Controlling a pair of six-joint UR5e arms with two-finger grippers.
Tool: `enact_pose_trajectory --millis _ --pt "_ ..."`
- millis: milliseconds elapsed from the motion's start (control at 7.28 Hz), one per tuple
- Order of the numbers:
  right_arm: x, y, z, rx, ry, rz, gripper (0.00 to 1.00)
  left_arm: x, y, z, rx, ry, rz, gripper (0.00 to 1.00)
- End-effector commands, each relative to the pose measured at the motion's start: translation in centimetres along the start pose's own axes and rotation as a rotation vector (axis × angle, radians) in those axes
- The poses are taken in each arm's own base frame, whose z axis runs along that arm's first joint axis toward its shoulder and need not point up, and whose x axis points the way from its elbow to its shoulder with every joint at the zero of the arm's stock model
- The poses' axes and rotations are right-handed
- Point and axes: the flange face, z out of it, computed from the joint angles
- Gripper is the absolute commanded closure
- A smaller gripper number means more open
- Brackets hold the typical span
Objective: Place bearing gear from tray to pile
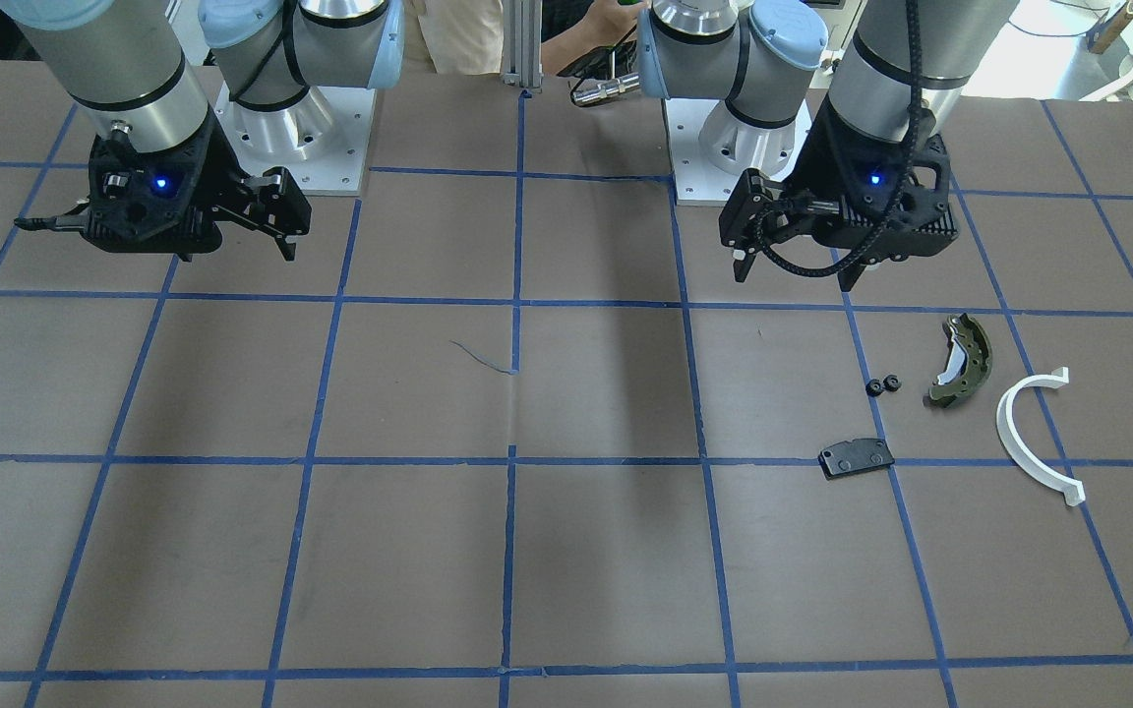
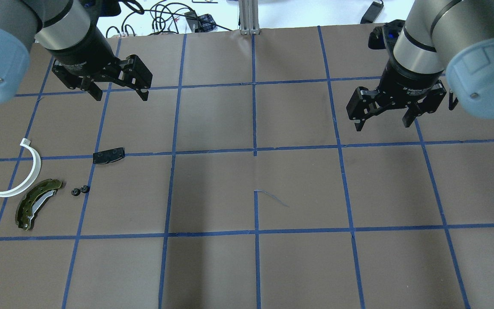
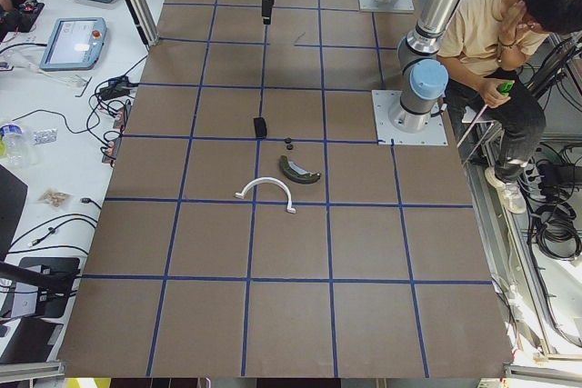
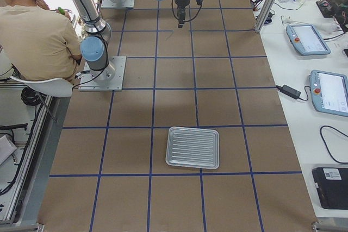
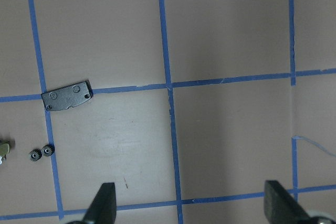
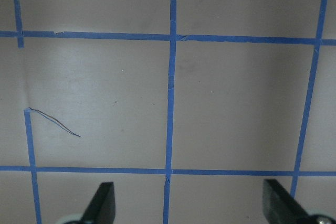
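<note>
Two small black bearing gears [image 2: 79,191] lie side by side on the table, also in the front view [image 1: 883,385] and the left wrist view [image 5: 40,152]. Around them is the pile: an olive-green brake shoe [image 2: 37,204], a white arc piece [image 2: 19,174] and a flat black pad [image 2: 109,155]. The ridged metal tray [image 4: 193,147] shows whole only in the exterior right view and looks empty. My left gripper [image 2: 120,95] hangs open and empty above the table, beyond the pad. My right gripper [image 2: 382,124] is open and empty on the far right side.
The brown table carries a blue tape grid. The two arm bases [image 1: 291,128] stand at the robot's edge. A seated person [image 3: 491,34] is beside the bases. Tablets and cables [image 4: 326,88] lie on side benches past the table's far edge.
</note>
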Motion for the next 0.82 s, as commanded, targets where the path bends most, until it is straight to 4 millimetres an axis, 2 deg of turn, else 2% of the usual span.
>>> enact_pose_trajectory --millis 0,275,687 --pt "-0.02 -0.03 0.08 -0.002 -0.001 -0.002 0.0 -0.06 0.37 -0.35 0.0 -0.003 -0.02 0.0" --pt "0.09 -0.02 0.15 -0.003 0.003 -0.001 0.0 -0.23 0.54 -0.28 -0.013 -0.005 -0.092 0.0" --pt "0.11 0.05 0.68 -0.016 0.005 0.001 0.0 -0.3 0.45 -0.23 -0.012 -0.004 -0.089 0.0"
